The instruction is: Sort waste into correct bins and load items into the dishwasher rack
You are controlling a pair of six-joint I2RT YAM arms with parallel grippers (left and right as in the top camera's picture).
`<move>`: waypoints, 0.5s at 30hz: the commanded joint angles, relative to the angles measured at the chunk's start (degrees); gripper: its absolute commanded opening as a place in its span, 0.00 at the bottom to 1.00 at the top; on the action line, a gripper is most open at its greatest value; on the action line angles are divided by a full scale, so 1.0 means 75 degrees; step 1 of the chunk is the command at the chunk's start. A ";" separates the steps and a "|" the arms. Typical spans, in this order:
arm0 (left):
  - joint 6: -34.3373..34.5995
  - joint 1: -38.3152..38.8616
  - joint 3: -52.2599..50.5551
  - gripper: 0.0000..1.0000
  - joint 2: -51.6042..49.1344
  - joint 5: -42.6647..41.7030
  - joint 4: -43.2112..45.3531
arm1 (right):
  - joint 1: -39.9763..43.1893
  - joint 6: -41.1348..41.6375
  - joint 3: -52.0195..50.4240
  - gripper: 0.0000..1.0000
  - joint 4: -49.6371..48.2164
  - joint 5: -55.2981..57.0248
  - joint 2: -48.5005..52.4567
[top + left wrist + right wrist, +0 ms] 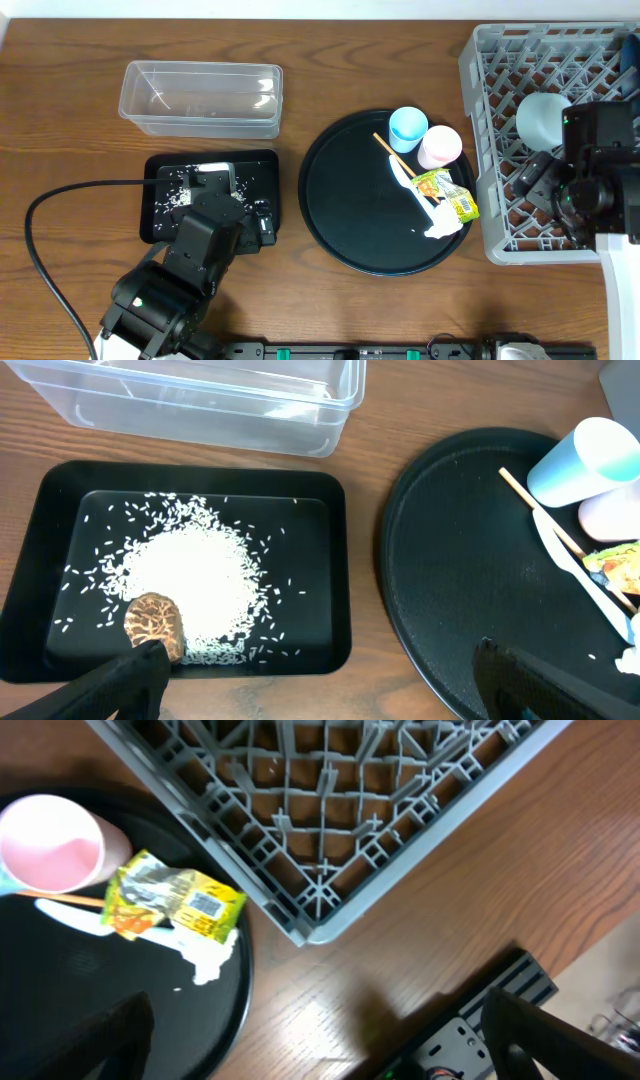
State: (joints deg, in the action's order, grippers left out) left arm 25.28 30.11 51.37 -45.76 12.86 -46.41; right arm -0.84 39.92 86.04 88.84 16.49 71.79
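**Right gripper (318, 1010), jaws spread and empty, hangs nearest the wrapper**

The right gripper hangs wide and empty by the near corner of the dishwasher rack (480, 150), a big grey plastic lattice of open squares and upright pegs. To the rack's left lies the round black tray (340, 200), smooth and glossy. Beyond it are the clear tub (200, 66), rigid and round-cornered with nothing seen inside, and the shallow black tray (340, 560). The left gripper (320, 652) hovers over that shallow tray, also spread wide and holding nothing.

A pale bowl (540, 115) sits in the rack. The light-blue cup (408, 128) and pink cup (439, 147) stand touching at the round tray's far side.

The crumpled yellow-green wrapper (170, 900), a shiny foil, rests at the tray's right edge, just beside the rack's corner. Its long axis runs diagonally towards that corner. In the right wrist view it lies ahead and to the left of the jaws, so the right arm looks much the better placed to reach it.

A limp white tissue (210, 955) touches the wrapper's near end. The mottled brown lump (155, 622) and the loose rice (200, 580) already lie in the shallow tray.
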 commanded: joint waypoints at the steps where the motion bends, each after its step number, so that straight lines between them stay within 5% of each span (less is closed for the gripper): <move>1: -0.0044 -0.0026 0.0108 0.98 0.0006 0.0122 -0.0009 | 0.0058 0.0099 -0.0058 0.99 0.0009 -0.0017 0.0067; 15: -0.0041 -0.0026 0.0108 0.98 0.0006 0.0256 0.0306 | 0.0061 0.0099 -0.0058 0.99 0.0012 -0.0117 0.0073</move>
State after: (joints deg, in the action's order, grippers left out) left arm 25.30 30.11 51.37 -45.76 13.74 -44.34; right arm -0.84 39.92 85.73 88.86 15.18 72.38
